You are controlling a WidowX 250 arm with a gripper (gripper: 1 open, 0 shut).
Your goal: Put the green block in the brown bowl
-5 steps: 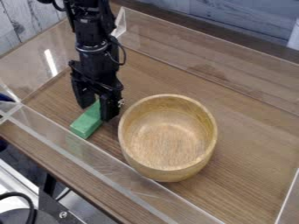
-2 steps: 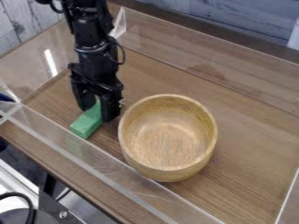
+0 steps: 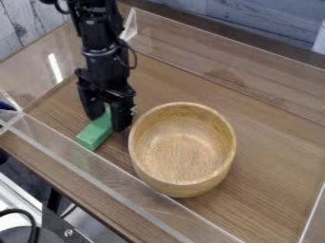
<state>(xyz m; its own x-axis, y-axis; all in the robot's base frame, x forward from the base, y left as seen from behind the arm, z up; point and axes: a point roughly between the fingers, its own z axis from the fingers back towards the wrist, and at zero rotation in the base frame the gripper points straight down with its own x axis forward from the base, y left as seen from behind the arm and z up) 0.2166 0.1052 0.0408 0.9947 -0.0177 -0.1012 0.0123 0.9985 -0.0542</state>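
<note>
A bright green block (image 3: pixel 91 134) lies flat on the wooden table, left of the brown bowl (image 3: pixel 184 147). The round wooden bowl is upright and holds nothing. My black gripper (image 3: pixel 105 118) comes straight down over the block's far end, open, with one finger on each side of it. The fingertips reach down to about the block's top. The block's near end shows in front of the fingers; its far end is hidden behind them.
A clear acrylic wall (image 3: pixel 51 152) fences the table along the near and left sides, close to the block. Another clear wall runs along the back (image 3: pixel 241 33). Bare wood (image 3: pixel 273 123) spreads to the right of the bowl.
</note>
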